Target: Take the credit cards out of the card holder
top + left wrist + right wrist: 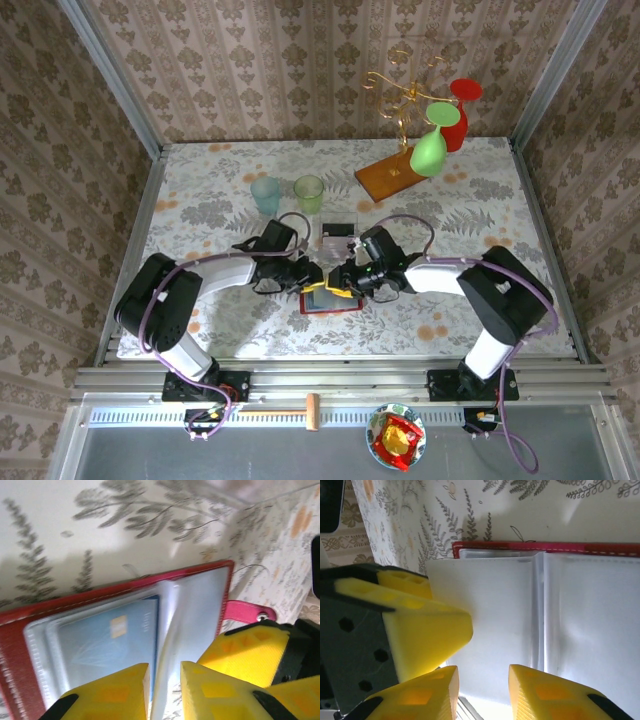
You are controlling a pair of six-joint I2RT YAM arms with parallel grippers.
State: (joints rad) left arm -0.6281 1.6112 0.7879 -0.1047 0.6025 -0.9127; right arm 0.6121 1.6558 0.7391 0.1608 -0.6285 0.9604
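Now | left gripper point(165, 680), right gripper point(484, 680) narrow over open holder point(12, 665), grip unclear | pin sleeve point(172, 625), slide card point(110, 635) out flat.

We reach both arms inward, tips nearly meeting: our left yellow-fingered gripper point(305, 281) point(165, 685) with jaws narrowly parted, and our right yellow-fingered gripper point(339, 285) point(484, 690) with jaws wider apart.
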